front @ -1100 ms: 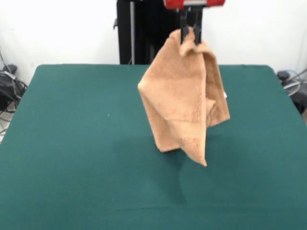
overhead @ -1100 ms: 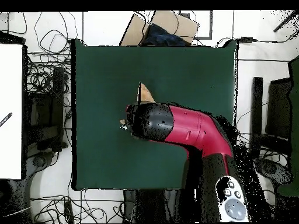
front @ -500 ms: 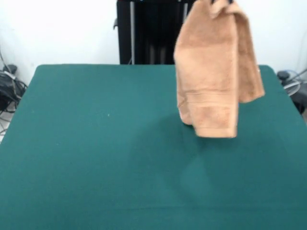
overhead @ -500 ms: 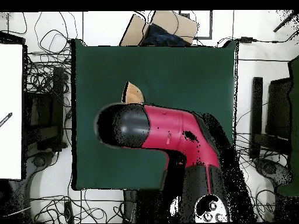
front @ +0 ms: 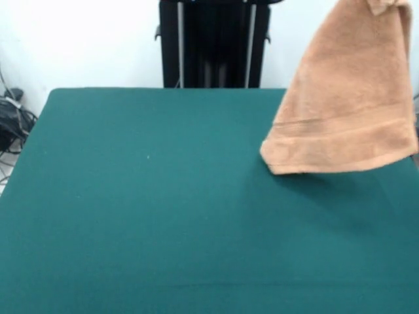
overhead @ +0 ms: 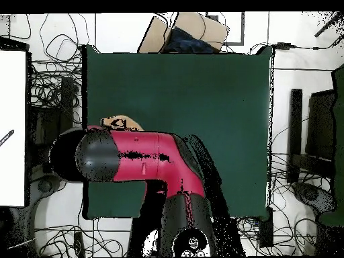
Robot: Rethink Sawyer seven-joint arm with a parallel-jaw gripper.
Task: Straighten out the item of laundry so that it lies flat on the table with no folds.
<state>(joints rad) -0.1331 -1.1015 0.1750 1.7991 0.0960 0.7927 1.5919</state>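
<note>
1. Towel [front: 347, 98]: peach-orange terry, nap visible, woven border band running just above its lower hem. It fans out from a narrow bunched top to a broad bottom edge.
2. Location: it hangs in the air over the dark green felt table [front: 144, 216], at that table's right side in the front view, clear of the surface.
3. My arm [overhead: 134, 158]: red and black, covering most of the towel from overhead.
4. My gripper is out of the front frame; it holds the towel by its bunched top.
5. Long axis: near vertical, hem tilted.

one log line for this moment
object: peach-orange terry towel | state: hanging clear above dark green felt table, near its edge | hand: holding towel by its top
</note>
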